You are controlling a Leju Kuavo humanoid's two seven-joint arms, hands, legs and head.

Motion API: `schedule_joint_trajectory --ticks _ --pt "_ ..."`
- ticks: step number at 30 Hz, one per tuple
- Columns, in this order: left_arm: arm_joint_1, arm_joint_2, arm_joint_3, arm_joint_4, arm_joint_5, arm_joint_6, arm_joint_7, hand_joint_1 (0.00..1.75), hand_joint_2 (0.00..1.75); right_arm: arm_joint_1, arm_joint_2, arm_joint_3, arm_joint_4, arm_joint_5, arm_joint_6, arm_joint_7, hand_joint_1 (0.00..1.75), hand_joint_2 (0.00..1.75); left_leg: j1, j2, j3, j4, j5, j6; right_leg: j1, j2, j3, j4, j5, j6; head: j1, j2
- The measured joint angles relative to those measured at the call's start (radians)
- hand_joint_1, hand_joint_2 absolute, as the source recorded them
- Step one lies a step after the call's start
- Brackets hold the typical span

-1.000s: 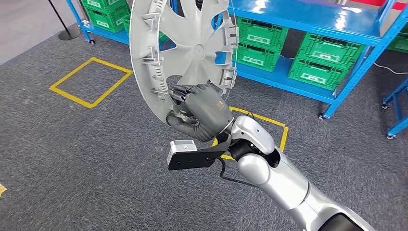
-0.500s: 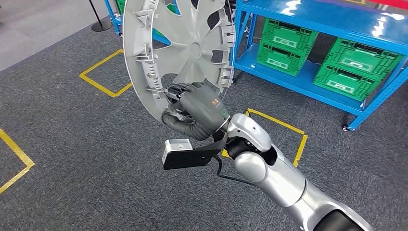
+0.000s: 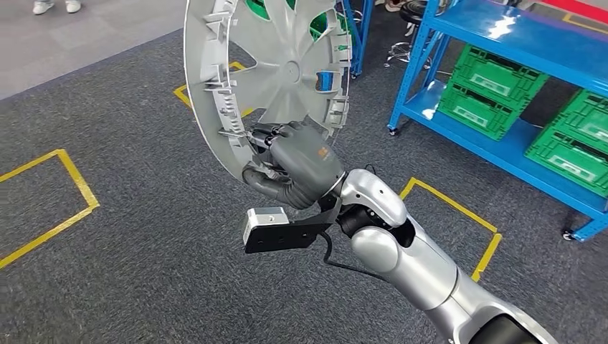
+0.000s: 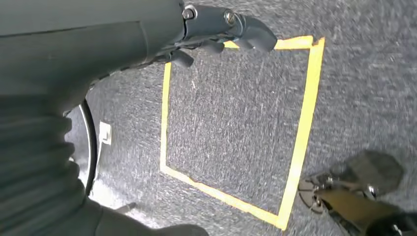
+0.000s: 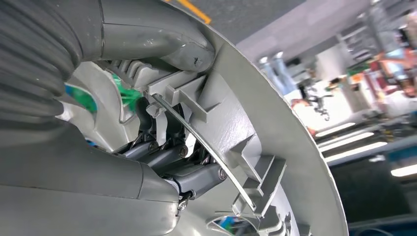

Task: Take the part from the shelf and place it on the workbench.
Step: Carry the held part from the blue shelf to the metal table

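Observation:
The part is a grey plastic wheel cover (image 3: 279,72), held upright in front of me with its ribbed back side facing me. My right hand (image 3: 297,168) grips its lower rim, thumb on one side and fingers curled around the edge. Up close, the right wrist view shows the rim (image 5: 275,132) and its clips, with my fingers (image 5: 187,172) hooked behind a wire ring. My left hand (image 4: 216,29) hangs over the carpet with loosely bent fingers and nothing in it.
A blue shelf (image 3: 502,29) with green crates (image 3: 495,79) stands at the right. Yellow tape squares (image 3: 459,208) (image 3: 64,186) mark the grey carpet. A person's feet (image 3: 54,6) show at the far top left.
The whole scene has slid to the right, so the camera has turned. The wheel cover stays in my right hand in the same pose.

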Motion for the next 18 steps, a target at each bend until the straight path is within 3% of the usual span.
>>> schedule_joint_trajectory --ticks 2,4,6,8,10,11,12,14,16,17,18 --pt "0.0 -0.001 0.0 0.0 0.0 0.0 0.0 0.0 1.75 -0.001 0.0 0.0 0.0 0.0 0.0 0.0 1.75 1.75 0.002 -0.019 -0.008 0.002 0.002 -0.013 0.003 0.019 0.018 -0.047 0.009 -0.004 0.0 0.0" --pt "0.003 0.0 0.001 0.0 0.0 0.0 0.0 0.0 1.75 -0.001 0.001 0.0 0.0 0.0 0.0 0.0 1.75 1.75 0.006 -0.033 -0.014 -0.002 0.006 -0.027 0.004 -0.002 0.02 -0.054 0.014 -0.014 0.0 0.0" --pt "0.004 0.0 0.001 0.0 0.0 0.0 0.0 0.0 1.75 -0.001 0.003 0.0 0.0 0.0 0.0 0.0 1.75 1.75 0.003 0.001 -0.03 0.026 -0.011 -0.037 0.001 -0.025 0.028 -0.066 0.021 -0.028 -0.003 0.0" --pt "0.001 -0.002 0.002 0.0 0.0 0.0 0.0 0.0 1.75 -0.001 0.004 0.0 0.0 0.002 0.0 0.0 1.75 1.75 0.001 0.061 -0.079 0.129 -0.065 -0.046 0.001 -0.05 0.034 -0.072 0.022 -0.037 -0.008 0.0" --pt "-0.001 -0.002 0.003 0.0 0.0 0.0 0.0 0.0 1.75 -0.001 0.004 0.0 0.0 0.005 0.0 0.0 1.75 1.75 0.006 0.086 -0.136 0.246 -0.11 -0.053 0.003 -0.075 0.035 -0.072 0.02 -0.039 -0.009 0.0" --pt "-0.001 -0.002 0.004 0.0 0.0 0.0 0.0 0.0 1.75 0.0 0.004 0.0 0.0 0.006 0.0 0.0 1.75 1.75 0.009 0.091 -0.145 0.266 -0.11 -0.056 0.003 -0.087 0.035 -0.072 0.018 -0.038 -0.009 0.0" --pt "0.0 -0.001 0.004 0.0 0.0 0.0 0.0 0.0 1.75 0.0 0.004 0.0 0.0 0.007 0.0 0.0 1.75 1.75 0.012 0.095 -0.135 0.248 -0.093 -0.058 0.002 -0.098 0.036 -0.071 0.017 -0.036 -0.009 0.0" --pt "0.0 0.0 0.006 0.0 0.0 0.001 -0.001 0.0 1.75 0.0 0.004 0.0 0.0 0.008 0.0 -0.001 1.75 1.75 0.015 0.123 -0.066 0.119 -0.036 -0.059 0.002 -0.118 0.04 -0.068 0.011 -0.029 -0.009 0.0" --pt "-0.003 -0.001 0.006 -0.001 0.0 0.001 -0.001 0.0 1.75 -0.001 0.005 0.0 -0.001 0.009 -0.001 -0.001 1.75 1.75 0.011 0.15 -0.01 0.015 -0.004 -0.048 0.006 -0.136 0.043 -0.064 0.003 -0.016 -0.008 0.0" --pt "-0.004 -0.002 0.006 -0.001 0.0 0.001 -0.002 0.0 1.75 -0.001 0.005 0.0 -0.001 0.009 -0.001 -0.002 1.75 1.75 0.008 0.154 -0.002 -0.001 -0.003 -0.039 0.008 -0.144 0.045 -0.064 0.001 -0.009 -0.008 0.0" --pt "-0.004 -0.002 0.006 -0.001 0.0 0.001 -0.002 0.0 1.75 -0.001 0.006 0.0 -0.001 0.009 -0.001 -0.002 1.75 1.75 0.005 0.143 -0.003 -0.001 -0.002 -0.03 0.009 -0.152 0.047 -0.066 -0.001 -0.003 -0.007 0.0"
